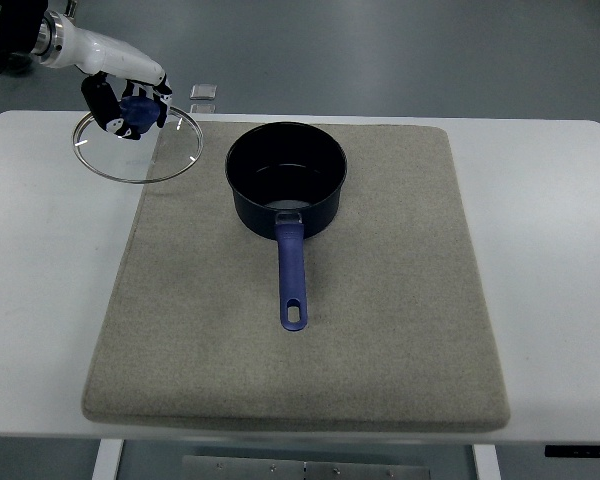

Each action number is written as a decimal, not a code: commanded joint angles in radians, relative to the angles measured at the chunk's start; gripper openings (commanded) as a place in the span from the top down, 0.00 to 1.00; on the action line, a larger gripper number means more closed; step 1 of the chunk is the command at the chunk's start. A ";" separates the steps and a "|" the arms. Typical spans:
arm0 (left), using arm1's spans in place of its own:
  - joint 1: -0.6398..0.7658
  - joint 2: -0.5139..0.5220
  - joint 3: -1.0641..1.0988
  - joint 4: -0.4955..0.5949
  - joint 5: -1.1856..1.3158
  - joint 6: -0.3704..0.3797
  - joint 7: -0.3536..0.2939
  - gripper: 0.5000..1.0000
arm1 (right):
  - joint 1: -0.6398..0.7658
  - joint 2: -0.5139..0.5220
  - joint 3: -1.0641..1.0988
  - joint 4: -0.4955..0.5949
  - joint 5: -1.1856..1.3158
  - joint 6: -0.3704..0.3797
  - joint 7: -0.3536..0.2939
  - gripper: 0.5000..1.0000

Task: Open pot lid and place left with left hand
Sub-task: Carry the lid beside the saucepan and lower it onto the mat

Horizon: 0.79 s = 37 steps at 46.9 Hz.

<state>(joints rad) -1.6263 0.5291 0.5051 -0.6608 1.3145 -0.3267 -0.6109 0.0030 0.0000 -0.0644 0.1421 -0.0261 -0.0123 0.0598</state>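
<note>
Top view shows your left hand (130, 105) at the far left of the table, fingers curled around the blue knob (137, 108) of the glass lid (140, 150), so the hand is gripping the lid. The lid is already off and sits well left of the pot (286, 178); whether it rests flat or hangs just above the surface, you cannot tell from here.

Watch its right edge: it overlaps the far-left corner of the grey mat (380, 300), while the rest lies over the bare white table (40, 300). Released there, it would likely land half on the raised mat and tip or rock. A move further left would avoid that, but the table's far edge is close, so a slide outward could send it off. Letting go before it is seated may make it drop and chip.

The pot stands open on the mat, its blue handle (291, 275) pointing toward you. No brand, label or writing is readable anywhere.
</note>
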 commanded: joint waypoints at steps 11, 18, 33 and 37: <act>0.031 0.012 0.015 -0.036 0.003 0.046 0.000 1.00 | 0.000 0.000 0.000 0.001 0.000 0.000 0.000 0.17; 0.054 0.012 0.016 -0.036 -0.006 0.072 0.000 1.00 | 0.000 0.000 0.000 0.000 0.000 0.000 0.002 0.17; 0.134 -0.004 0.007 -0.028 -0.023 0.152 0.000 1.00 | 0.000 0.000 0.000 0.001 0.000 0.000 0.000 0.17; 0.152 -0.009 0.007 -0.023 -0.043 0.181 0.000 1.00 | 0.000 0.000 0.000 -0.001 0.000 0.000 0.000 0.17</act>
<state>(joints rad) -1.4863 0.5248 0.5124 -0.6861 1.2848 -0.1646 -0.6107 0.0032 0.0000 -0.0644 0.1424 -0.0261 -0.0123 0.0599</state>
